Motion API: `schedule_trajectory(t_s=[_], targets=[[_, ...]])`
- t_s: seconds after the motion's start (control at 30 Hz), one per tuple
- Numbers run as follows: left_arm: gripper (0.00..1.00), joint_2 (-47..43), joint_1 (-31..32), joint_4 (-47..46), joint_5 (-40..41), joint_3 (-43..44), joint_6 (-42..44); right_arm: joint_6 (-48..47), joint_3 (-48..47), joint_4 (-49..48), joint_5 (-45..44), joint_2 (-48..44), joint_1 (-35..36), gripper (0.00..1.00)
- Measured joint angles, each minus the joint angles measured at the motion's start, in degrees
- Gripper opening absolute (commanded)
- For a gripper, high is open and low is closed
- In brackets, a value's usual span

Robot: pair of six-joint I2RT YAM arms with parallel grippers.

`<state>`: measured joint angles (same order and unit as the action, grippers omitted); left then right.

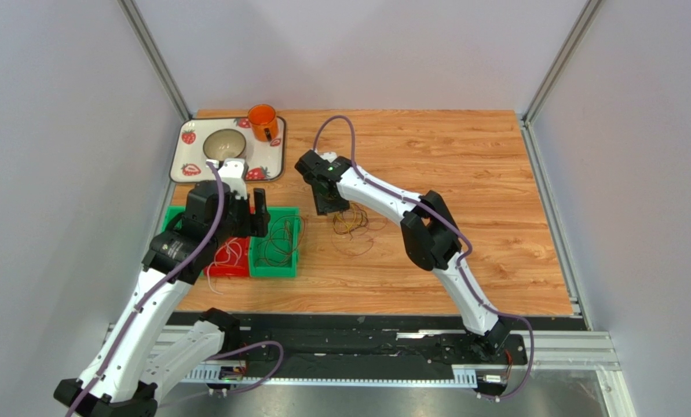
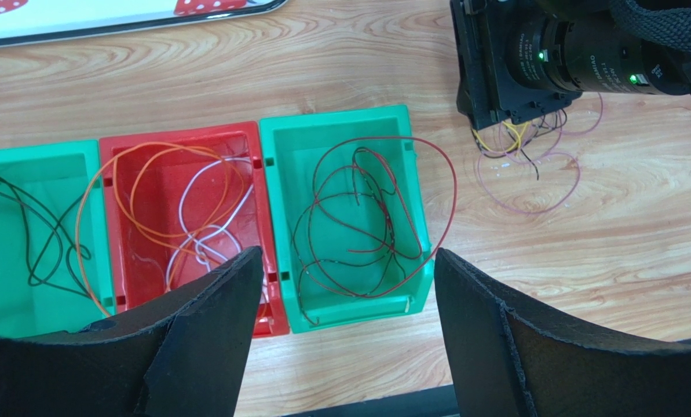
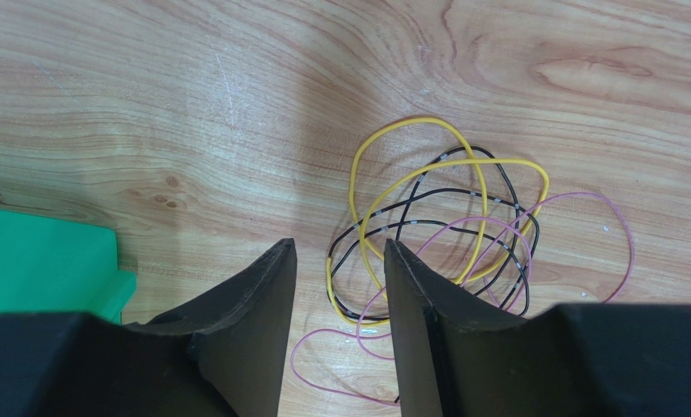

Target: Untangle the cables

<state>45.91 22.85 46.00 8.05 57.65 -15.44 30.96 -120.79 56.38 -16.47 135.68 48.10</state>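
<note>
A tangle of thin cables (image 1: 355,221) lies on the wooden table right of the bins: yellow (image 3: 410,120), black (image 3: 427,223) and pink (image 3: 575,195) loops laid over one another. My right gripper (image 3: 338,245) hovers at the tangle's left edge, jaws partly open and empty; it also shows in the top view (image 1: 333,207). My left gripper (image 2: 346,254) is open and empty above the bins. A dark red cable (image 2: 451,187) lies in the right green bin (image 2: 336,117), one loop hanging over its rim. Orange (image 2: 148,148) and white (image 2: 205,165) cables lie in the red bin (image 2: 179,132).
A left green bin (image 2: 35,149) holds a dark cable (image 2: 27,208). A strawberry-print tray (image 1: 188,165) with a bowl (image 1: 224,143) and an orange mug (image 1: 262,122) stands at the back left. Grey walls enclose the table on three sides.
</note>
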Motion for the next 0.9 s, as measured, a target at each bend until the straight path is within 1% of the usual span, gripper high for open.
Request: schedule_trajectory(t_s=[0.1,0.27,0.53,0.73,0.77,0.8,0.87,0.9], targets=[[0.80,0.0,0.0,0.0,0.0,0.0,0.1,0.0,0.1,-0.1,0.0,0.0,0.0,0.40],[0.80,0.0,0.0,0.0,0.0,0.0,0.2,0.1,1.6,-0.1,0.0,0.0,0.0,0.40],[0.80,0.0,0.0,0.0,0.0,0.0,0.4,0.2,2.1,-0.1,-0.2,0.0,0.0,0.30],[0.79,0.0,0.0,0.0,0.0,0.0,0.4,0.3,2.5,0.0,-0.6,0.0,0.0,0.27],[0.79,0.0,0.0,0.0,0.0,0.0,0.4,0.3,2.5,0.0,-0.6,0.0,0.0,0.25],[0.79,0.0,0.0,0.0,0.0,0.0,0.4,0.3,2.6,0.0,-0.6,0.0,0.0,0.20],[0.79,0.0,0.0,0.0,0.0,0.0,0.4,0.3,2.7,0.0,-0.8,0.0,0.0,0.14],[0.79,0.0,0.0,0.0,0.0,0.0,0.4,0.3,2.8,0.1,-0.9,0.0,0.0,0.01]])
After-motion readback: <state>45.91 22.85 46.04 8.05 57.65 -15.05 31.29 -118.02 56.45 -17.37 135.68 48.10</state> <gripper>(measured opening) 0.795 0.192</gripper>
